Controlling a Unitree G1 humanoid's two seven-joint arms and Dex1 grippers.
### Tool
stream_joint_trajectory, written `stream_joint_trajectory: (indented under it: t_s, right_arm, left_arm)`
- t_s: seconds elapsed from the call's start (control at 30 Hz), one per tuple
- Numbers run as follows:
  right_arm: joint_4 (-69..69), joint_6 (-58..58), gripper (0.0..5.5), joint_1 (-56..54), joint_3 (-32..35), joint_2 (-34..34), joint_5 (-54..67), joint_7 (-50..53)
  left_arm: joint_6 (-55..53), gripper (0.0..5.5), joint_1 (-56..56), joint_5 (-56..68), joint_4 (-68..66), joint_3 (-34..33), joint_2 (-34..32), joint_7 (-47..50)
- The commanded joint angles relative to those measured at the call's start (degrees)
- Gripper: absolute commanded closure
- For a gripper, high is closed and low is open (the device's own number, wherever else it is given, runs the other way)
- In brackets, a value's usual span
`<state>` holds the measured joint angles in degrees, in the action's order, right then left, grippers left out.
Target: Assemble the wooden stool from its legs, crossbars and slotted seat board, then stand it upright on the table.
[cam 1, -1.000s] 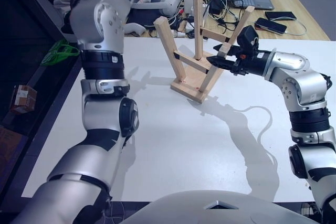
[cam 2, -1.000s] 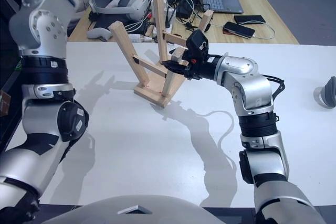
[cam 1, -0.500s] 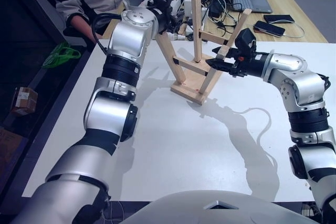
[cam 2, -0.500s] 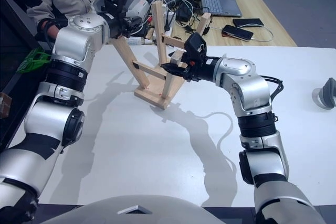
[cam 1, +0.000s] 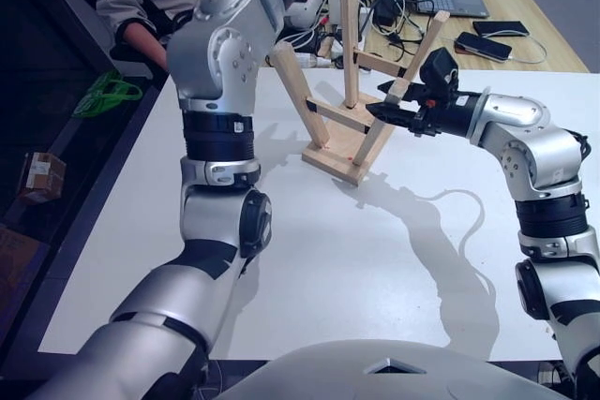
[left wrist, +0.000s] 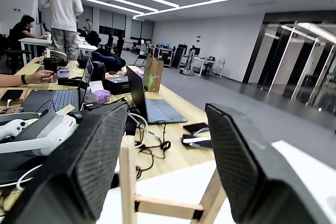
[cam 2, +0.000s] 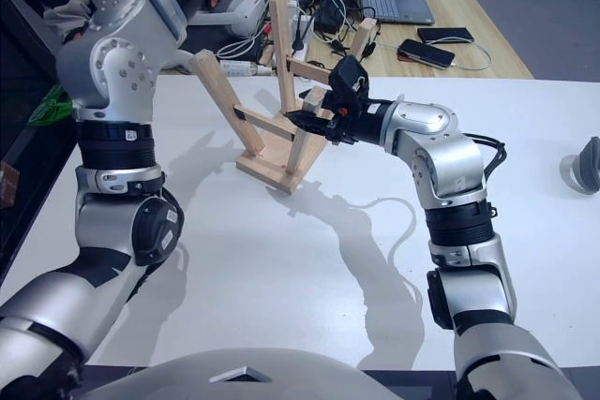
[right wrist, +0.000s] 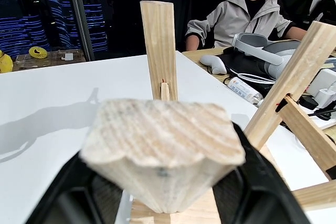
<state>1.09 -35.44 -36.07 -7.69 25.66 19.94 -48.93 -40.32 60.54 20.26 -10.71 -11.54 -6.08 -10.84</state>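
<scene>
The wooden stool [cam 1: 349, 117] lies upside down at the back of the white table [cam 1: 309, 259], its seat board [cam 1: 334, 160] flat on the surface and its legs pointing up. My right gripper [cam 1: 387, 111] is shut on the right-hand leg [right wrist: 163, 145], at its top end. That leg's end grain sits between the black pads [right wrist: 89, 195]. My left arm is raised over the stool's back left. The left gripper [left wrist: 165, 129] is open, its fingers [left wrist: 92, 161] wide apart, with the top of one leg [left wrist: 127, 156] between and below them, untouched.
Behind the table stands a wooden desk [cam 1: 525, 7] with laptops, phones, cables and a white headset [cam 2: 225, 14]. A person sits at its left end. A grey object [cam 2: 585, 166] lies at the table's right edge. The table's left edge drops to a dark floor.
My left arm swung in from the left to the stool's left leg. The right gripper has held its leg still, and the stool has barely shifted.
</scene>
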Motion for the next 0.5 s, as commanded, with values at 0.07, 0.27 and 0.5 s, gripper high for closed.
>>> stream_joint_trajectory:
  t_s: [0.07,0.27,0.5]
  right_arm:
    - [1.7,-3.5,3.48,3.3,-1.8,-0.3,-0.2,0.2]
    - [2.0,-3.4,3.48,2.6,-1.5,-0.3,-0.3,0.7]
    - [2.6,-2.6,3.48,2.1,-1.2,-0.7,-0.6,1.5]
  left_arm:
    - [-12.6,2.78,-10.7,1.5,8.6,3.4,3.4,4.7]
    - [-33.1,2.78,-28.3,0.0,17.9,19.6,-0.3,3.8]
    - [-21.6,2.78,-18.4,0.1,17.2,7.3,4.5,8.5]
